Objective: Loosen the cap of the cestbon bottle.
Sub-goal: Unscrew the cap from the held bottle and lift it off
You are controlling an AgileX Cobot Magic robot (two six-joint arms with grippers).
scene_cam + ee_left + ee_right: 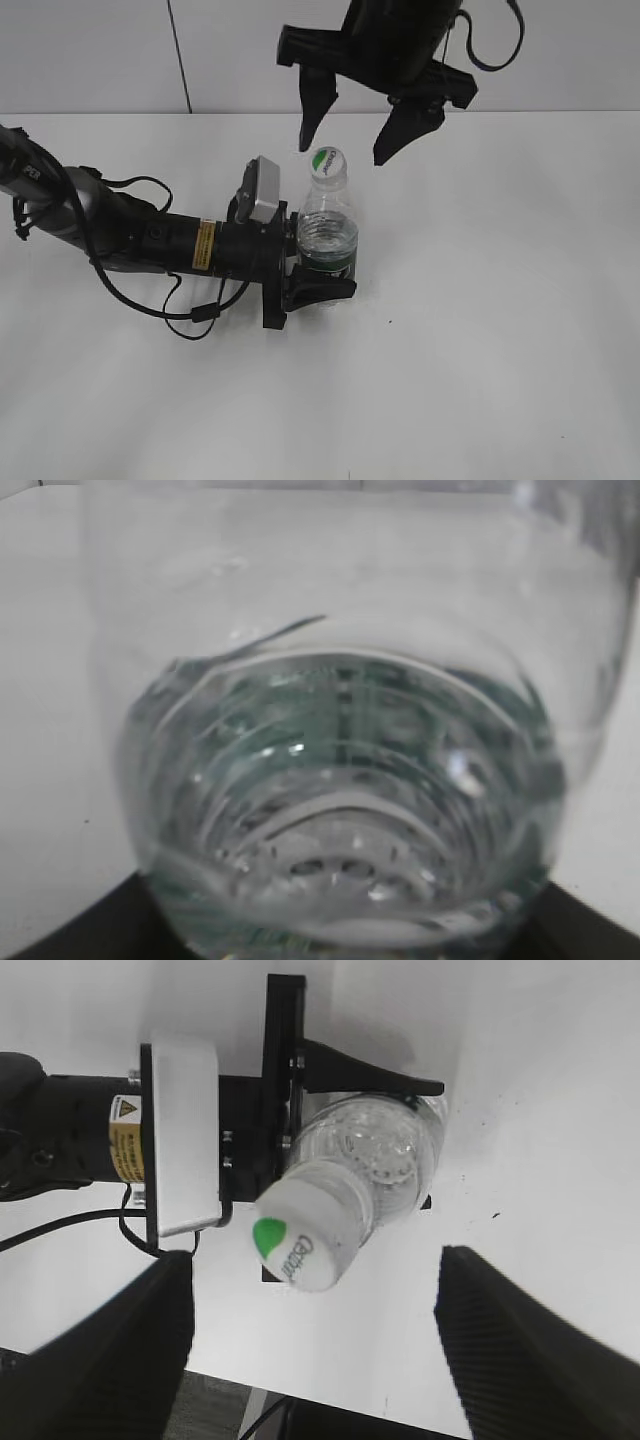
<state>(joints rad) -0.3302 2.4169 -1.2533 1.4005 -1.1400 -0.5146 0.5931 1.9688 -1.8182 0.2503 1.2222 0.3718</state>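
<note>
Hovering above the cap (327, 161), spread right hand (355, 140), untouching.

A robotics lab or test bench: a plain white counter (480, 350) meets a bare pale grey panelled wall (90, 55) at the far side, with a cabled black robot arm (130, 235) lying across the left.

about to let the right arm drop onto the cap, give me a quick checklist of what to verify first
1. Left gripper clamped on the cestbon bottle: ok.
2. Bottle upright on the table: ok.
3. Right gripper jaws open wider than the cap: ok.
4. Right gripper above the cap, not touching: ok.
5. Right gripper centred over the cap: ok.
6. Cap seal state: cannot tell.
</note>
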